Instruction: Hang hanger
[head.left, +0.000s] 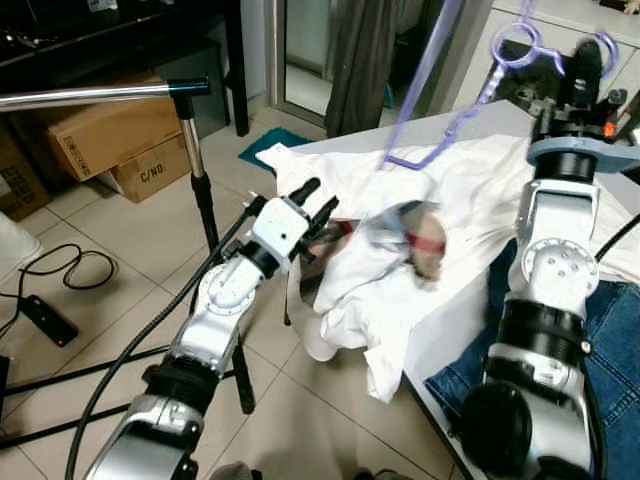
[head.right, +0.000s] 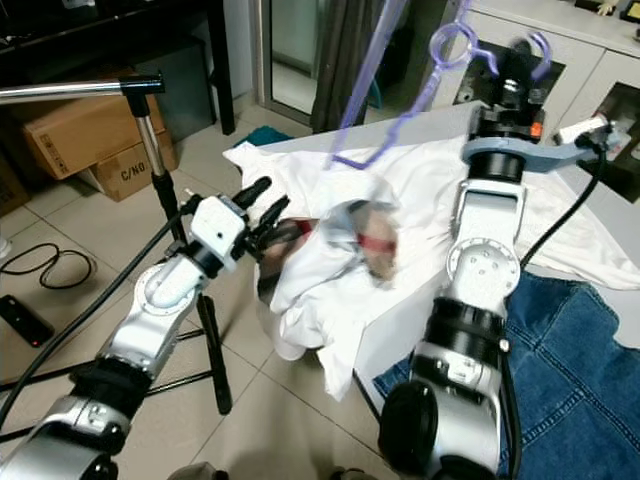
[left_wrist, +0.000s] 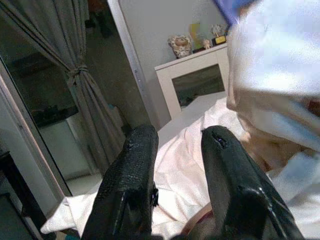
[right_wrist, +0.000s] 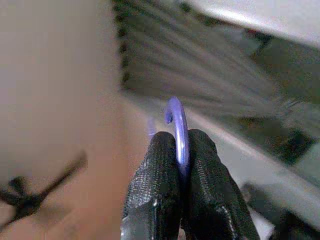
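So far you have the purple hanger (head.left: 470, 110) lifted clear of the tabletop (head.left: 450, 330): the right gripper (right_wrist: 180, 150) holds it up at the far right, jaws clamped tight on the thin purple hook, and the blurred frame hangs down and to the left over the white shirt (head.left: 400, 240). The shirt itself lies heaped on the tabletop's near-left corner, not on the hanger as far as you can see. The left gripper (head.left: 315, 205) sits just beside that heap, its 2 jaws parted and holding nothing. What is left, by my reading, is the whole hanging step: the chrome rail (head.left: 95, 95) of the rack stands well apart at the far left, bare.
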